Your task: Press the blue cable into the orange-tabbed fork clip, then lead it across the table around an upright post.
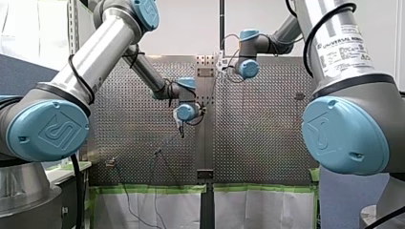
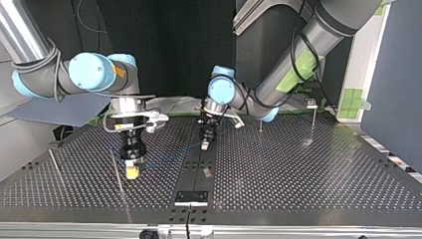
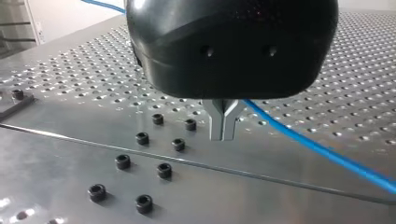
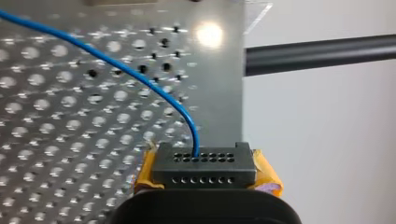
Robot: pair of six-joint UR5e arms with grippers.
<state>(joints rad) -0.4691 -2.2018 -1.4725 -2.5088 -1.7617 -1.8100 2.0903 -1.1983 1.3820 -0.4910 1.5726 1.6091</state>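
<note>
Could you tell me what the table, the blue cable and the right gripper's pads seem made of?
Table: likely bare metal, dull sheen with glare spots. Blue cable: seemingly plastic-jacketed, smooth, glossy. Right gripper's pads: yellow, soft-looking, perhaps tape or foam, wrinkled edges.

In the left wrist view the blue cable (image 3: 317, 147) passes behind the black body of my left gripper (image 3: 222, 133), but its closed fingers (image 3: 215, 123) are in view and don't pinch it. In the right wrist view the cable's end vanishes into my right gripper (image 4: 205, 170). In the front view, small fittings (image 1: 111, 162) by the table (image 1: 258, 143)'s edge nearest the arms are too small to identify.
</note>
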